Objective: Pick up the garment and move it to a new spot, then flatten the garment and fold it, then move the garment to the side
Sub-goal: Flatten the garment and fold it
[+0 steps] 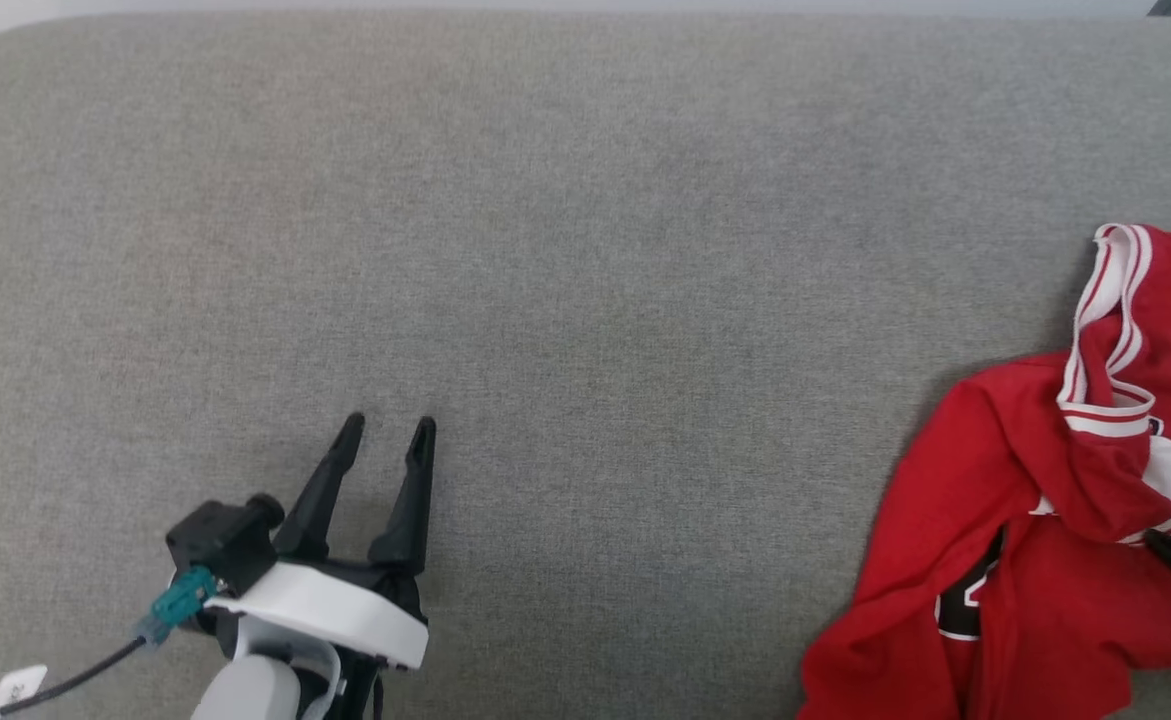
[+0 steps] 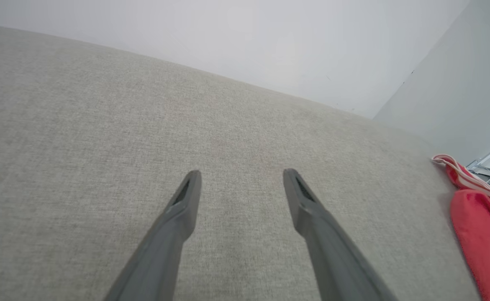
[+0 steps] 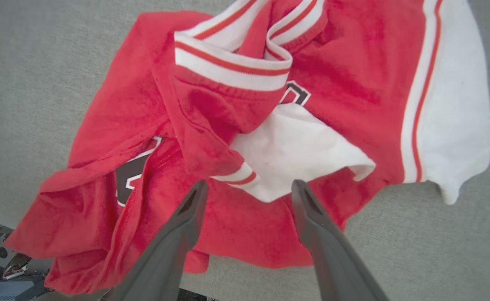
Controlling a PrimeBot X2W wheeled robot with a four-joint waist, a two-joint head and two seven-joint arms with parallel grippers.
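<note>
Garment [image 1: 1025, 560] lay crumpled at R edge of grey fabric surface [image 1: 585, 250]. R pincer [image 3: 248, 186] hovered over it, jaws apart, nothing held, prob. lining up a grasp. L pincer [image 1: 389, 423] was released, well apart, leaving middle free for flattening.

1. The garment [image 1: 1025, 560] is lying crumpled in a loose heap, nowhere near flat. It's bright red with white sleeve panels.
2. It's sitting on the grey fabric surface [image 1: 585, 250], way over at the right side of the head view and partly running out of frame.
3. Red-and-white striped trim bands are curling across the top of the pile.
4. A white panel is poking out from under a folded-over red flap in the middle.
5. Bits of a black-and-white print are peeking through the folds, too bunched up to read.
6. One red corner is reaching the surface's edge.
</note>
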